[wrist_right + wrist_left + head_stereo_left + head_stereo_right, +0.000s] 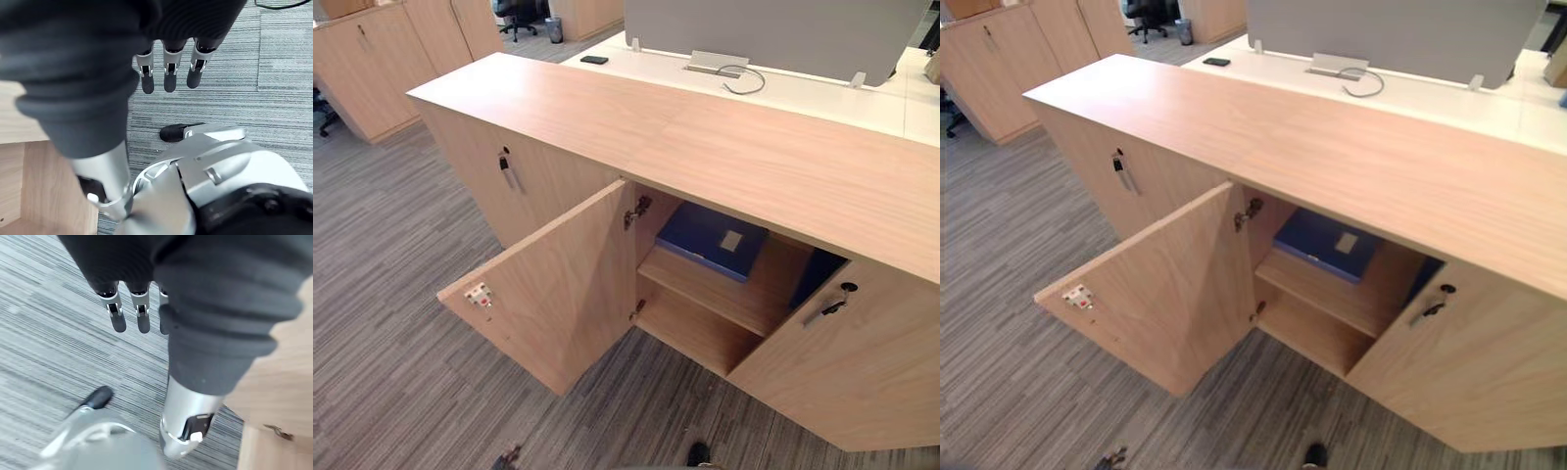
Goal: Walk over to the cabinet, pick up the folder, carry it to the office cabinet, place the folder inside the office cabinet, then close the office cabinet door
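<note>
A blue folder with a pale label lies flat on the upper shelf inside the low wooden cabinet. The cabinet's left door stands swung wide out over the carpet; the door to its right is shut. My left hand hangs over the grey carpet with straight fingers and holds nothing. My right hand also hangs beside the cabinet, fingers relaxed and empty.
Behind the cabinet runs a white desk with a grey screen, a cable and a small black object. More wooden cabinets line the far left, with an office chair beyond. Striped grey carpet spreads in front.
</note>
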Controlling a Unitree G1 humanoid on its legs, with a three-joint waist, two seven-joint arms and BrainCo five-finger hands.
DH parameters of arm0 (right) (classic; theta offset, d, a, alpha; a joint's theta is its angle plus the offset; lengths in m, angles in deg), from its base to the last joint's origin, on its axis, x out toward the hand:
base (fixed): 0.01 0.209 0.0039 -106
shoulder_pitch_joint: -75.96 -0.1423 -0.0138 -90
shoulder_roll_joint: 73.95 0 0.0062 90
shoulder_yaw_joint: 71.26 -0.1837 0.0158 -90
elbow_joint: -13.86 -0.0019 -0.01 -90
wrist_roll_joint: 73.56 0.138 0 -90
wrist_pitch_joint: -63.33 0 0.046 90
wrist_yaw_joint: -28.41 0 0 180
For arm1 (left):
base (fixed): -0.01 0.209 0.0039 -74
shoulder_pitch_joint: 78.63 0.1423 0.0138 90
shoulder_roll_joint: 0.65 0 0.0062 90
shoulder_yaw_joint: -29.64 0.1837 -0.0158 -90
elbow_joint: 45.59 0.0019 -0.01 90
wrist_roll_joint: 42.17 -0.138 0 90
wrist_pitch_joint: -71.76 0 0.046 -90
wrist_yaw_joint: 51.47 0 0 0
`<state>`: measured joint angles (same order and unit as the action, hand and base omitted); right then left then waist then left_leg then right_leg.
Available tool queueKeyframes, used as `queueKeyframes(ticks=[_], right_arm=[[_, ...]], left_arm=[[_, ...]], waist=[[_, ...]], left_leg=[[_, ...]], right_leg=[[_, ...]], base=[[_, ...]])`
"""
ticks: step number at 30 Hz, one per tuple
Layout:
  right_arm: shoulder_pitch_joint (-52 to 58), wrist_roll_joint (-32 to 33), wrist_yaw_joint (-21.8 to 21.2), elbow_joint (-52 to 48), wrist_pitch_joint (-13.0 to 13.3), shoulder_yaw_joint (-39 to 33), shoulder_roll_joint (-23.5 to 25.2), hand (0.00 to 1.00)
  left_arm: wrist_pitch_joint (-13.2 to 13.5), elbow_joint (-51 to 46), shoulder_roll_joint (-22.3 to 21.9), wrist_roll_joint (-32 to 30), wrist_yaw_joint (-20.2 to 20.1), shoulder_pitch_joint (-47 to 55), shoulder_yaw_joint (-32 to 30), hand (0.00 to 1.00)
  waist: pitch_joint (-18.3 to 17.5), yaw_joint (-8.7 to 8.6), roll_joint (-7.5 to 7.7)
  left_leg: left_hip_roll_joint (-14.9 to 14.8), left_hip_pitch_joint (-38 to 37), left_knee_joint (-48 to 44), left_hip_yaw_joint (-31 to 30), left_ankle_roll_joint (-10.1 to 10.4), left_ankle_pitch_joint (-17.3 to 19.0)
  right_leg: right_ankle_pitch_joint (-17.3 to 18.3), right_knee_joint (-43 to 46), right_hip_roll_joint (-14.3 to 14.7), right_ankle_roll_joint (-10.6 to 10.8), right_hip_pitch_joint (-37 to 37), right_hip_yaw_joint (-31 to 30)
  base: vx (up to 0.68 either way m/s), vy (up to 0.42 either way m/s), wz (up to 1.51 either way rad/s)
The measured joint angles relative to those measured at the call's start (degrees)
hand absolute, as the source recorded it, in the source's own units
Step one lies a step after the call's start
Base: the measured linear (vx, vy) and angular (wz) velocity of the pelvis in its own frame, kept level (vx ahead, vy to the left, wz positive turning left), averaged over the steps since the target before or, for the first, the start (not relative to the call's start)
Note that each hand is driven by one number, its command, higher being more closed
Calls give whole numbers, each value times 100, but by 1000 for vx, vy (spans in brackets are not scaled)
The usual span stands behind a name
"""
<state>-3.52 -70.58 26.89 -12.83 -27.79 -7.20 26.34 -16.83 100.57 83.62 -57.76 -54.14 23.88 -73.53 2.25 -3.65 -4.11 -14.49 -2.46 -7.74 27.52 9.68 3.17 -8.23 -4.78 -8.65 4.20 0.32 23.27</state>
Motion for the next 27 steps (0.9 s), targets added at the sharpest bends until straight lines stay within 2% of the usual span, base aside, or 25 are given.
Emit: queueKeyframes(ticks=[5, 8, 11, 13, 16, 20, 24, 27], right_arm=[[3, -202, -183, 176, -39, -205, -111, 0], [24, -204, -344, 248, -105, -206, -170, 0], [40, -202, -394, 273, -106, -209, -206, 0], [55, -187, -392, 275, -106, -209, -200, 0], [77, -158, -363, 276, -101, -200, -188, 0], [164, 57, -274, 273, -72, -147, -125, 0], [266, 139, -270, 265, -41, -116, -19, 0], [289, 263, -271, 258, -12, -67, -9, 0]], left_arm=[[-23, 661, 458, -458, -445, 3, -544, 0], [-39, 754, 801, -744, -696, -137, -1192, 0], [-124, 752, 1236, -891, -694, -437, -1764, 0], [-221, 746, 1551, -834, -534, -818, -1944, 0], [-238, 710, 1741, -809, -247, -1353, -1933, 0], [-304, 89, 1722, -677, 198, -2061, -1191, 0], [-336, -965, 1514, -615, 489, -2224, -606, 0], [-328, -1407, 1296, -701, 633, -2246, -183, 0]], waist=[[1, -9, 11], [-11, -21, 25], [-46, -18, 15], [-46, -18, 16], [-45, -23, 18], [-21, -39, 55], [2, -88, 89], [7, -159, 96]], left_leg=[[39, -172, 137, 19, 19, -52], [50, -178, 245, 17, 36, -76], [56, -178, 350, 14, 36, -107], [55, -171, 361, 0, 10, -177], [62, -171, 367, -13, 47, -212], [73, -168, 380, -32, 40, -216], [94, -169, 388, -34, 36, -216], [106, -175, 389, -30, 26, -210]], right_leg=[[5, -8, -11, 7, -112, -9], [14, -34, -3, 17, -96, -20], [14, -34, 26, 16, -26, -35], [11, -30, 39, 14, -18, -33], [8, -4, 39, 12, -26, -25], [8, -3, 36, 13, -25, -7], [8, -2, 21, 13, -25, -6], [8, -3, 10, 13, -28, -12]], base=[[-10, -1, 0], [-57, -22, -1], [-39, -34, -3], [17, -37, 0], [0, 0, 0], [0, 0, 0], [0, 0, 0], [0, 0, 0]])
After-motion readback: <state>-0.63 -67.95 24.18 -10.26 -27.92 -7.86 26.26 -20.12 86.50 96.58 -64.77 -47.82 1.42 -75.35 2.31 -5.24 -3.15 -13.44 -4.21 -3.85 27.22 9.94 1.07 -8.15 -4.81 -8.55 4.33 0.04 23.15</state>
